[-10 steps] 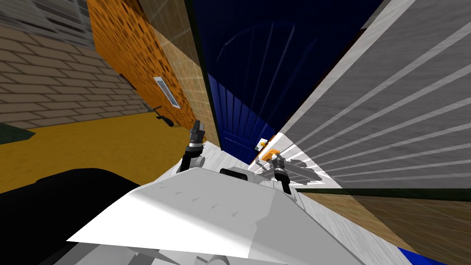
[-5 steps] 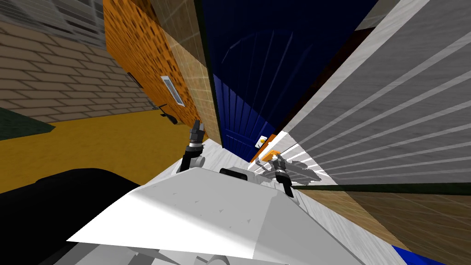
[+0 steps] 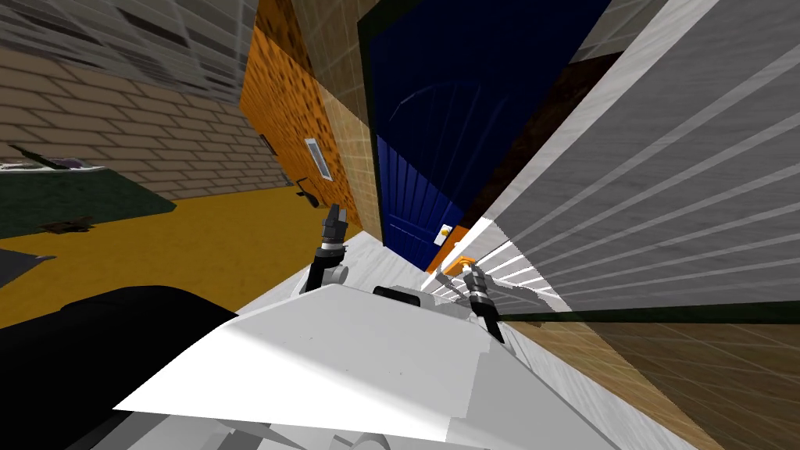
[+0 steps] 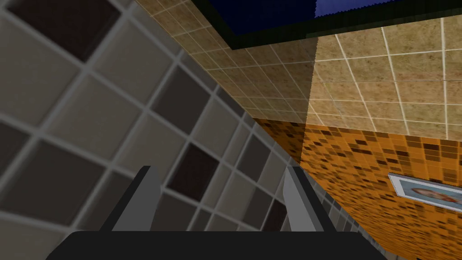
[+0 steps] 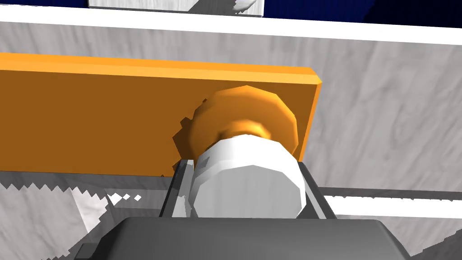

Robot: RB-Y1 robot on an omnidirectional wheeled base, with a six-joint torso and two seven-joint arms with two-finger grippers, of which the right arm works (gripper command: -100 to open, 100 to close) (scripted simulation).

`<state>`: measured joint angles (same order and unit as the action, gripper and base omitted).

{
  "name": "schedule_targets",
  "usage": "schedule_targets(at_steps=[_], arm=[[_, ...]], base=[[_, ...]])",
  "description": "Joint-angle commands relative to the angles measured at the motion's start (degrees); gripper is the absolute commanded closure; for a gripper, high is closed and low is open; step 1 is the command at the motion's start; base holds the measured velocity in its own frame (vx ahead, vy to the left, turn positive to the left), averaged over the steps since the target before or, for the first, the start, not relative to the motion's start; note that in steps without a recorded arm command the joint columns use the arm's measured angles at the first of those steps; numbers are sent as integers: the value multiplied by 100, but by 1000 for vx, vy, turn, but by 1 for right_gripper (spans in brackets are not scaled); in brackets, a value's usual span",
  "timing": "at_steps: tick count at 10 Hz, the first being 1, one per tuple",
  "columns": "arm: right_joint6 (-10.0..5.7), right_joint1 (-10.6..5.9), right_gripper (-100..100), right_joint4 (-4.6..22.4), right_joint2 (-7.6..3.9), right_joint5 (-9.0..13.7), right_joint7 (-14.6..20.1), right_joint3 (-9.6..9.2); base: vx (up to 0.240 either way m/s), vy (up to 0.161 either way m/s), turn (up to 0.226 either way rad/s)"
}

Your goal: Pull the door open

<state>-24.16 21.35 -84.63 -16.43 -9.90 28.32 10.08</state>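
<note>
On the orange plate point(image 5: 90, 117) of the pale grey door point(image 5: 388, 117) at the right, grips the white knob point(image 5: 246, 180) between the right gripper's point(image 5: 243, 166) fingers, holding the left gripper point(image 4: 219, 171) spread wide and empty, raised ahead.

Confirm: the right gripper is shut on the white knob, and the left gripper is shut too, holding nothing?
No. The left gripper is open, holding nothing, as the left wrist view shows. The right gripper is shut on the white knob.
</note>
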Motion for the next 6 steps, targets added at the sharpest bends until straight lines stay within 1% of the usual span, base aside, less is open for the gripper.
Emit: schedule_targets(at_steps=[1, 2, 3, 4, 5, 6], arm=[[-149, 63, 100, -38, -125, -7, 140, -150], [-77, 50, 100, -24, -102, 4, 88, -63], [-219, 151, 100, -32, -187, -18, 191, -125], [-258, 179, 100, -37, -213, -23, 218, -137], [-396, 277, 100, -51, -301, -43, 310, -179], [-497, 348, 100, -62, -366, -57, 377, -210]], base=[[-239, -94, 264], [-108, -46, 61], [-160, -58, 123], [-212, -76, 126], [-233, -93, 197], [-213, -106, 200]])
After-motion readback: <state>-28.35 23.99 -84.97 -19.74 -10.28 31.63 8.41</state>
